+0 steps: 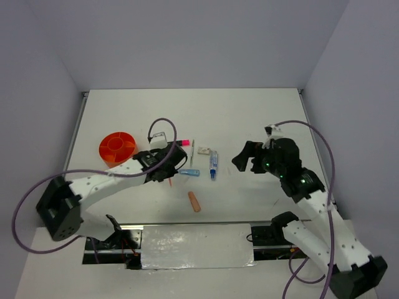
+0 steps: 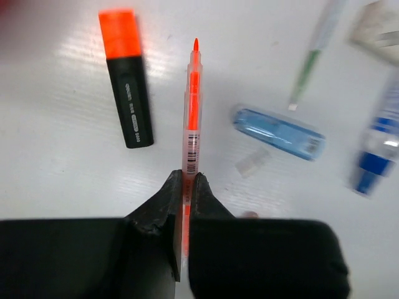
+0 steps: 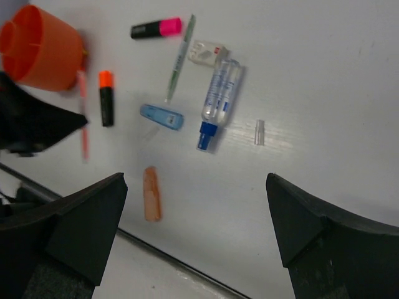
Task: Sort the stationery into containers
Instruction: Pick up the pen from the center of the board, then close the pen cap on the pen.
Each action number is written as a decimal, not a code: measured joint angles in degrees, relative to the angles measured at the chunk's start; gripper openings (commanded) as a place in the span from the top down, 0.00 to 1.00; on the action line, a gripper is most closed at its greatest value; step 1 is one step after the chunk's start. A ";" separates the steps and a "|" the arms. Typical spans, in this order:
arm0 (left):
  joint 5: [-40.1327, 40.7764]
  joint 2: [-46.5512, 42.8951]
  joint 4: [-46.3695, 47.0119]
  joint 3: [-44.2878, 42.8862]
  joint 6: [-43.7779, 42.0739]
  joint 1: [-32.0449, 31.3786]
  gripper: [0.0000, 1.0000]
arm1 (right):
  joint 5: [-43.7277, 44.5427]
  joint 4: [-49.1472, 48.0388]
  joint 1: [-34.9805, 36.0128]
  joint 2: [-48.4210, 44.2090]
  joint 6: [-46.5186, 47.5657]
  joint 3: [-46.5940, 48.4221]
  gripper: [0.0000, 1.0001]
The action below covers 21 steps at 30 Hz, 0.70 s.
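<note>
My left gripper [image 2: 186, 180] is shut on a thin orange pen [image 2: 192, 112], held just above the table; it also shows in the right wrist view [image 3: 83, 118]. A black highlighter with an orange cap [image 2: 126, 87] lies left of the pen. The round orange tub [image 1: 117, 147] stands to the left of my left gripper [image 1: 169, 171]. A pink-capped highlighter [image 3: 156, 28], a grey pen [image 3: 181, 59], a white block [image 3: 207, 52], blue markers [image 3: 218, 99], a small blue item [image 3: 162, 116] and a peach eraser [image 3: 151, 193] lie on the table. My right gripper [image 3: 196, 199] is open and empty, raised over them.
A small clear cap [image 3: 260, 132] lies right of the blue markers. The table's near edge [image 3: 187, 265] runs just below the peach eraser. Grey walls close the table in on three sides.
</note>
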<state>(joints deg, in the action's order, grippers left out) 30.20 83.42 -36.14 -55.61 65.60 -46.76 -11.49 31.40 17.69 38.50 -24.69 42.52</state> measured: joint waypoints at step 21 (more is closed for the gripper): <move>-8.20 -52.19 -6.16 -5.09 -37.35 -0.68 1.00 | 15.47 -7.96 11.69 42.95 1.36 1.79 0.37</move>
<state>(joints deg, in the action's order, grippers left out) 22.00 31.22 -42.30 -60.71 28.25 -47.44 3.99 23.44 29.39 81.45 -23.33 44.31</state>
